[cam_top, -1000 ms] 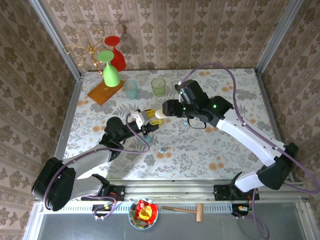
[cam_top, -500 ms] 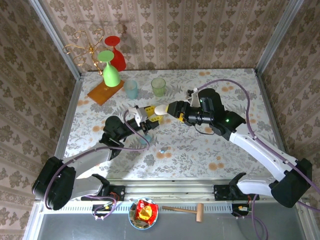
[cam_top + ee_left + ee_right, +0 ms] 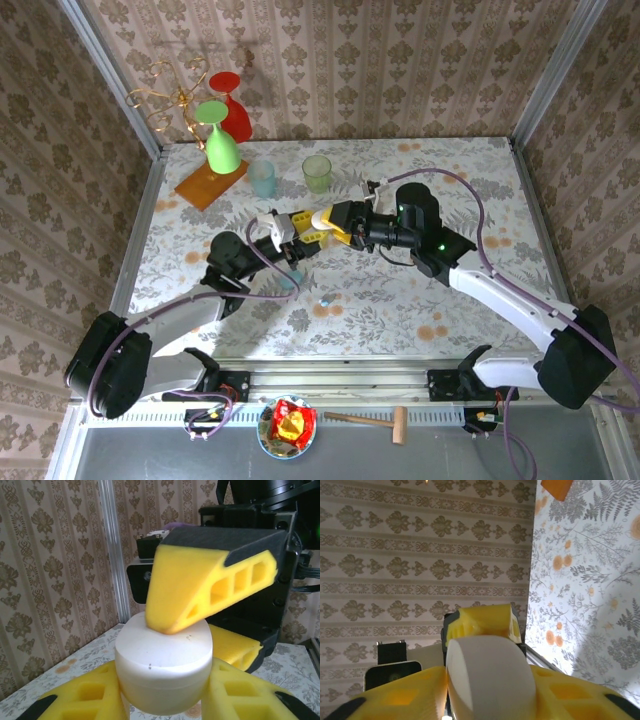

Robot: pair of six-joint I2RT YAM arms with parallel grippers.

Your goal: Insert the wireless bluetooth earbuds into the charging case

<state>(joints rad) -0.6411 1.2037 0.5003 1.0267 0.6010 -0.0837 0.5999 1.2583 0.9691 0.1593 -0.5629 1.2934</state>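
The white rounded charging case is held above the table's middle by my left gripper, which is shut on its lower half; its yellow fingers press both sides of the case. My right gripper meets it from the right. One of its fingers lies on the case's top. In the right wrist view the case sits tight between the right gripper fingers. A tiny pale-blue earbud lies on the table below the grippers.
A green cup and a pale-blue cup stand behind the grippers. At the back left are a green glass, a red glass, an orange board and a gold rack. The table's right half has free room.
My right gripper has swung left to the case and its jaws have closed in around it. The left gripper has kept still with the case.
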